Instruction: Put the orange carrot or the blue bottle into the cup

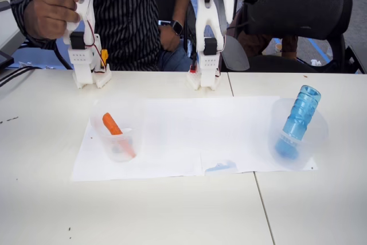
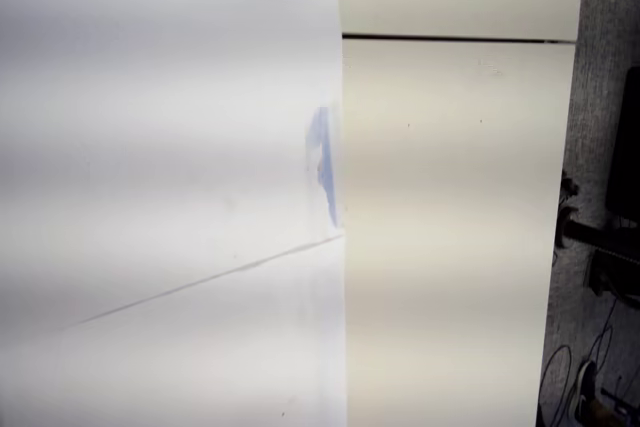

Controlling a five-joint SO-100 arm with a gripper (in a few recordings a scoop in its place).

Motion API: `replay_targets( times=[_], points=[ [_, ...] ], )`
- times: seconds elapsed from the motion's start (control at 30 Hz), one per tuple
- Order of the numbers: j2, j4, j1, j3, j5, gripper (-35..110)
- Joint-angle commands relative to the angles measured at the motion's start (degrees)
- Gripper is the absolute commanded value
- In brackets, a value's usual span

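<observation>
The blue bottle (image 1: 299,119) stands tilted inside the cup (image 1: 314,142) at about four o'clock in the fixed view, its lower end against the bright blue patch at the cup's base and its upper end leaning toward one o'clock, well above the rim. The orange carrot (image 1: 112,124) lies slanted in a second clear cup (image 1: 131,120) at about eight o'clock, its upper end pointing to eleven o'clock and its lower end blurred behind the frosted wall. Both cups rest on white paper sheets (image 1: 183,136) spread over the white table (image 1: 172,210), the carrot's cup near the sheets' nine o'clock edge and the bottle's cup at their three o'clock edge, well apart from each other. A small pale blue smudge (image 1: 221,167) marks the paper near its six o'clock edge, and the wrist view shows the same blue smudge (image 2: 323,162) at the paper's edge beside the bare tabletop and a seam between two table panels. The white robot arm (image 1: 209,27) rises from its base at twelve o'clock, behind the paper; its upper part runs out of the top of the fixed view, so I cannot tell how far the claw is open or whether it grips anything. A person in a striped shirt (image 1: 135,15) sits behind the table.
</observation>
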Motion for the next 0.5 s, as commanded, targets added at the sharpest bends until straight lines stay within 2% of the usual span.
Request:
replay_targets(
  times=[0.0,0.23,0.47],
  points=[
    [5.71,-2.90,4.83,5.10,-3.16,33],
    [17.14,-16.08,7.91,24.08,-7.56,33],
    [24.52,-25.75,7.91,41.66,-7.91,33]
  ],
)
